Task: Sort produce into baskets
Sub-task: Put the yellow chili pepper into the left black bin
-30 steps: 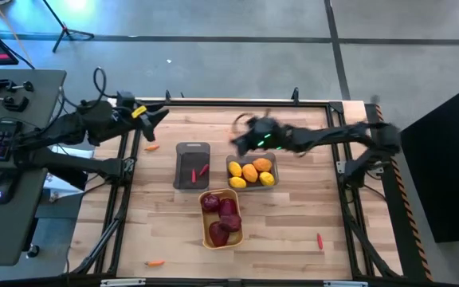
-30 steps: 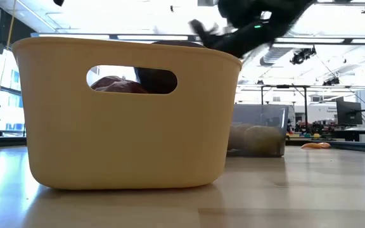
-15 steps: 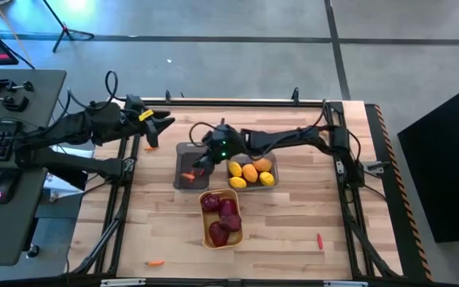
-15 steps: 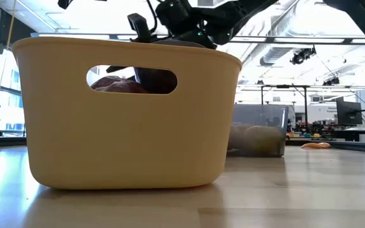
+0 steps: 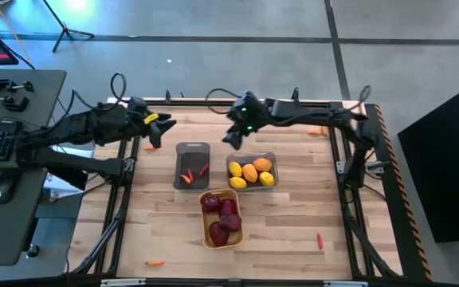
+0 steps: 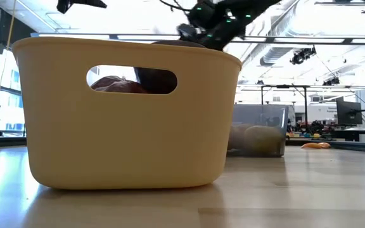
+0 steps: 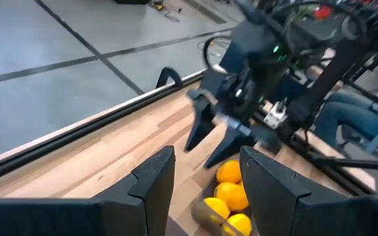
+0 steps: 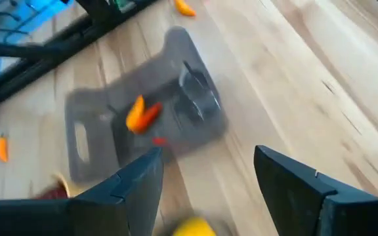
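My right gripper [image 5: 231, 137] hangs open and holds nothing, over the table between the two dark grey baskets, toward the far side. The left grey basket [image 5: 192, 165] has three chili peppers [image 8: 142, 113] lying on its floor. The right grey basket [image 5: 252, 171] holds yellow and orange oval fruits [image 7: 228, 193]. The yellow basket [image 6: 125, 114] in front holds dark red round pieces [image 5: 221, 217]. My left gripper [image 5: 162, 127] waits open and holds nothing, raised near the far left of the table.
Loose chili peppers lie on the wooden table: one near the left gripper [image 5: 151, 147], one at the near left [image 5: 156, 262], one at the near right [image 5: 319, 239], one at the far right [image 5: 317, 131]. A black frame rail runs round the table edge.
My right gripper swung from over the fruit basket toward the table's left, down over the left grey basket, and opened. A chili pepper now lies there beside the two present before. The gripper then pulled back up and toward the far edge. My left gripper edged slightly toward the right.
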